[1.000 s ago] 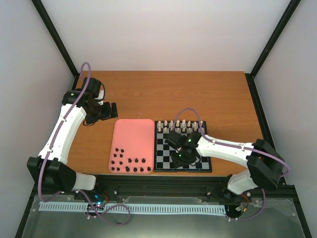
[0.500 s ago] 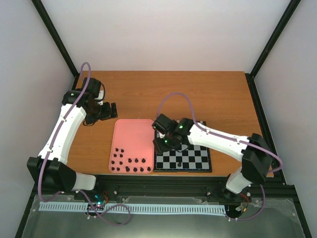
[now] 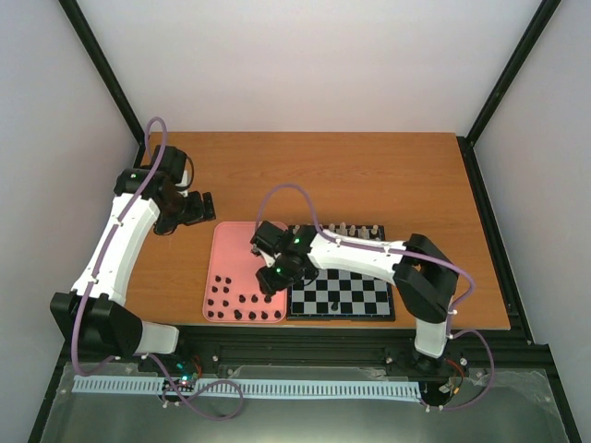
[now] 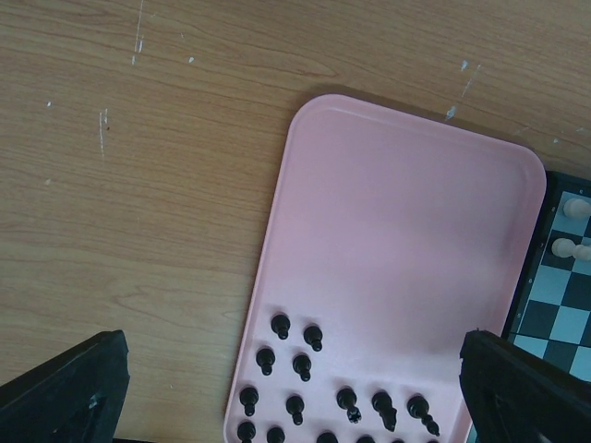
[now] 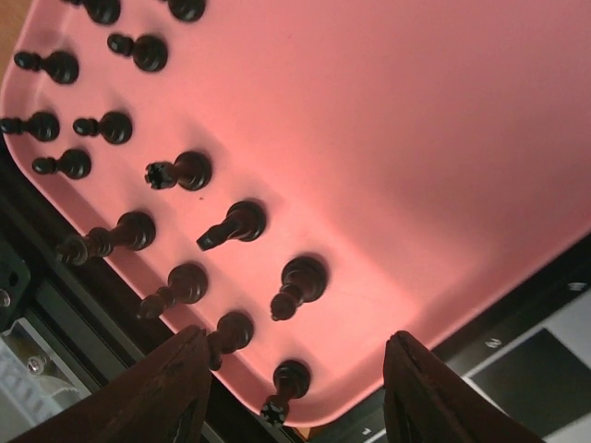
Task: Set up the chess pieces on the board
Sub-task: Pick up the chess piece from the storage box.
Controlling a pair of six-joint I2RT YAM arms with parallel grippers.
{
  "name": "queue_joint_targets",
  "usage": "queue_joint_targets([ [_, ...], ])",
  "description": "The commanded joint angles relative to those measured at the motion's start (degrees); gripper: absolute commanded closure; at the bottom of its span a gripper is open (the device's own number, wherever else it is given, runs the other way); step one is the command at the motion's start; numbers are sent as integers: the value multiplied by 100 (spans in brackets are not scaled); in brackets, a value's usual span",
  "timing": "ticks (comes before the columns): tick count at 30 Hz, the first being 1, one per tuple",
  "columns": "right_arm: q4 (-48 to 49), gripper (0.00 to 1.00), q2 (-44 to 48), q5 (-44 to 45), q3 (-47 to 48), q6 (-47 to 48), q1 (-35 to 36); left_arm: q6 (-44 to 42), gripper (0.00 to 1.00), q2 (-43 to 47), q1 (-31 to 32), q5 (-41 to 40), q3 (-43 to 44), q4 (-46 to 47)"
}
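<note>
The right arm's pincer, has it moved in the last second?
Yes. The right pincer has swung left, from above the board to above the pink tray, near the black chess pieces.

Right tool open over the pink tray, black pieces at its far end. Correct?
Not quite: the black pieces sit at the near end of the pink tray, as the top external view shows. The right tool is open over the tray.

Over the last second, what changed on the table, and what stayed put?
The right claw swung left, off the small black-and-white checked chessboard, and now hovers open over the tiny black chess pieces in the pink rectangular tray, holding nothing. The left claw, the black pieces and the cream-white pieces on the board stayed put.
</note>
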State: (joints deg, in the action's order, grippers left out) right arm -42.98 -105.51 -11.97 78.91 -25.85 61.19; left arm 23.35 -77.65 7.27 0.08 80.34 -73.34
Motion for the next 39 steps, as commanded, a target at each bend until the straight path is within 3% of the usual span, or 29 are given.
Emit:
queue_joint_targets([
  [1, 45, 49, -261, -139, 160, 83, 146, 121, 0, 63, -63, -8, -20, -45],
  [17, -46, 60, -954, -251, 497, 211, 152, 8, 0, 18, -68, -6, -20, 35],
  [27, -223, 74, -1047, -271, 622, 197, 156, -49, 0, 13, -67, -27, -29, 43],
  [39, -267, 79, -1111, -290, 604, 103, 243, -54, 0, 72, -66, 21, -97, 66],
])
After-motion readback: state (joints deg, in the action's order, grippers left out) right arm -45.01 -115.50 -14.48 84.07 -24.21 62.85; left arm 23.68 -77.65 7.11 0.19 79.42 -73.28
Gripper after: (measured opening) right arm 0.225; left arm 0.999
